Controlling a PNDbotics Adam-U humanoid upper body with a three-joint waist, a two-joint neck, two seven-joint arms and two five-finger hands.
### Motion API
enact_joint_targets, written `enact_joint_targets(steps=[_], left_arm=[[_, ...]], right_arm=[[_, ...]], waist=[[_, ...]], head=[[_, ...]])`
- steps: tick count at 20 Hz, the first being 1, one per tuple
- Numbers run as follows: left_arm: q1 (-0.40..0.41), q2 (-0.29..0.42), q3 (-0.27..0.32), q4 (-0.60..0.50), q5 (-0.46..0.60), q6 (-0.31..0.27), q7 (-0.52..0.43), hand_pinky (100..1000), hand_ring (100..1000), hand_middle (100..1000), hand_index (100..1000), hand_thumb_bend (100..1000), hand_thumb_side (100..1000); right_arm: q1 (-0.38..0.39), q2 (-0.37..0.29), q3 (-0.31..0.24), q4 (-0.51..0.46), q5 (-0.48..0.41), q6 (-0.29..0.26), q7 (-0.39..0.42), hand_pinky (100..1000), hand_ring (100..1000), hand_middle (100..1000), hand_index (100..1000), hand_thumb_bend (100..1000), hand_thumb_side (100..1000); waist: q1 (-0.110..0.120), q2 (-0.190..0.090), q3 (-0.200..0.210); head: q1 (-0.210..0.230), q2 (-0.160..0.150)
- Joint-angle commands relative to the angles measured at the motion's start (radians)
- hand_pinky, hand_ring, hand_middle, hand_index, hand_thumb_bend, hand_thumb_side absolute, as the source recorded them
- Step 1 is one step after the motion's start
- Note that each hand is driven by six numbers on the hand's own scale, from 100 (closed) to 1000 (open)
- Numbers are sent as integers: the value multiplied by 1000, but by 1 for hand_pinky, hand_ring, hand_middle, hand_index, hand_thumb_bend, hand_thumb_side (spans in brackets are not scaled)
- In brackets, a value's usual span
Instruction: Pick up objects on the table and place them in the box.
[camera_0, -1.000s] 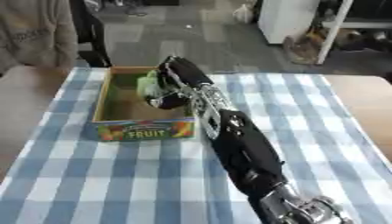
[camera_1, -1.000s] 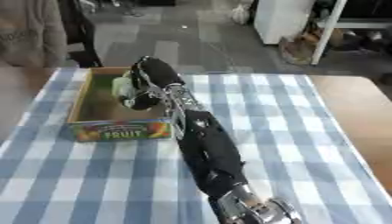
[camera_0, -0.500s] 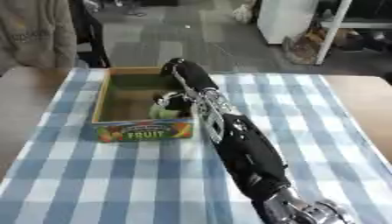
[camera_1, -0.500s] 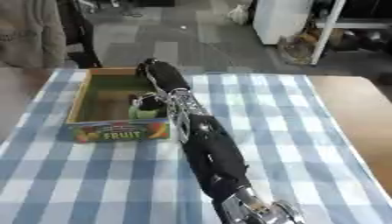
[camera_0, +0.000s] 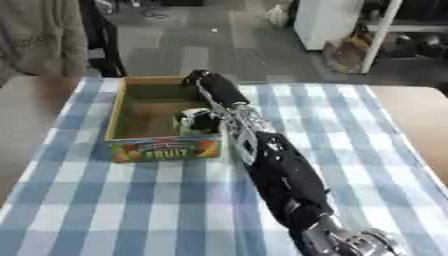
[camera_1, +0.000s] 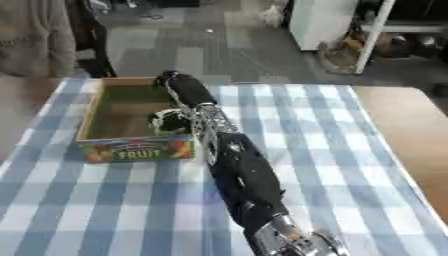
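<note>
The right robot hand (camera_0: 203, 120) reaches down into the box (camera_0: 122, 107), fingers opened to let go of a small, seemingly light object (camera_0: 186, 119) best gripped across its middle.

A cardboard box (camera_0: 156, 149) printed "FRUIT" is seen on a blue-and-white checked tablecloth (camera_0: 367, 150). The right hand (camera_0: 198, 120) is lowered inside the box near its right wall; its fingers are open.

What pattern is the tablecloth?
Blue-and-white check tablecloth; left eye view shows it best.
</note>
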Motion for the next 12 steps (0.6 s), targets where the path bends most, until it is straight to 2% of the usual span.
enact_joint_targets(steps=[1, 7, 12], left_arm=[[-7, 11, 5, -19, -3, 0, 2, 613, 585, 594, 655, 100, 594], [-6, 15, 7, -19, -9, -1, 5, 614, 585, 593, 654, 100, 595], [-6, 18, 10, -19, -14, -1, 10, 614, 585, 593, 654, 100, 591]], right_arm=[[-17, -33, 9, -55, -45, -16, -13, 583, 682, 716, 764, 415, 194], [4, -100, 12, -136, -192, -53, -39, 598, 691, 702, 762, 399, 111], [47, -171, 1, -203, -356, -66, -30, 593, 690, 689, 756, 389, 100]], waist=[[4, -13, 0], [-3, -13, -6], [-8, -11, -12]], head=[[3, -5], [9, -8], [17, -11]])
